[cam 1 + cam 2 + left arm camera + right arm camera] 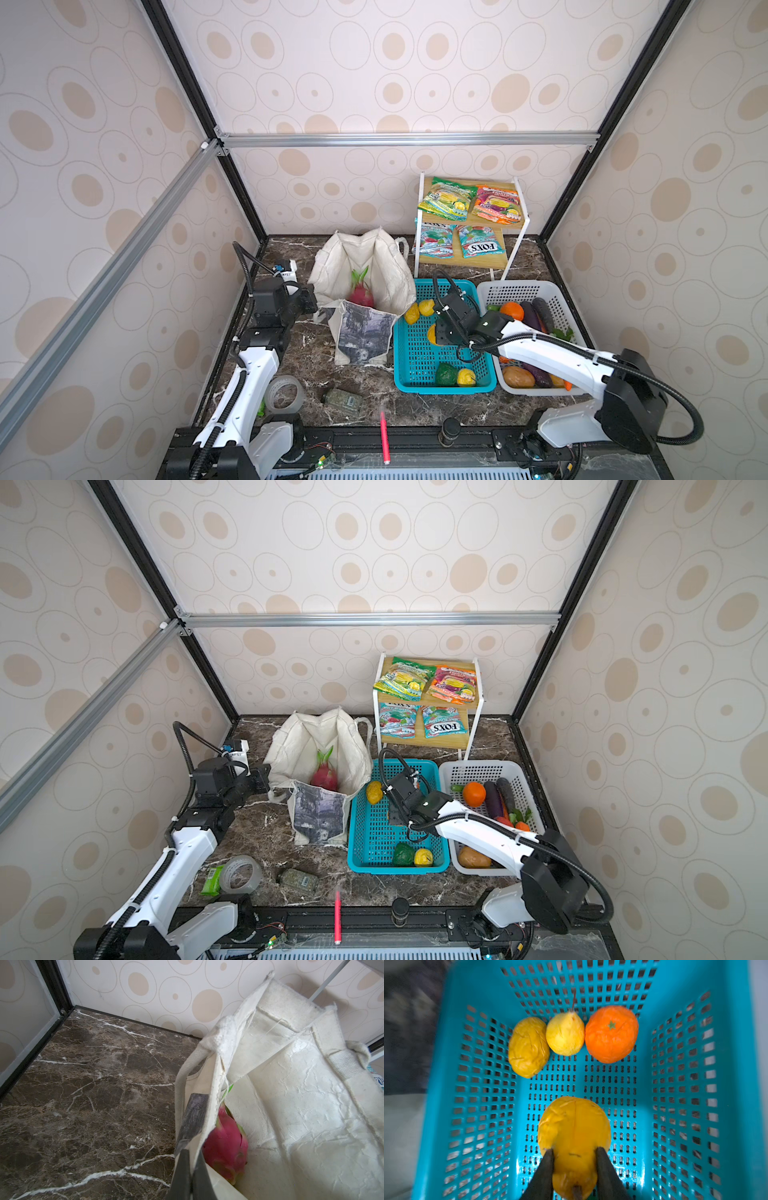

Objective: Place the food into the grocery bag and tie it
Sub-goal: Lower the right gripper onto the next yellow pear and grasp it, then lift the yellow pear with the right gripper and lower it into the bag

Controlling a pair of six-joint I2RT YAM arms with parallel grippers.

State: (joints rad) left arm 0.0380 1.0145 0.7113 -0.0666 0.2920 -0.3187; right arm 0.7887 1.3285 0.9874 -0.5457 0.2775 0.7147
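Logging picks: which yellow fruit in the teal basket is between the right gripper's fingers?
The large yellow fruit alone mid-floor of the basket, flanked by the right gripper; other yellow ones lie at its ends.

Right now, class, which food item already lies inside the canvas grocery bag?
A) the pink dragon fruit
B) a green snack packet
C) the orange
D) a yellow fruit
A: the pink dragon fruit lies at the bottom of the open grocery bag, and no other food shows inside it in both top views or the left wrist view.
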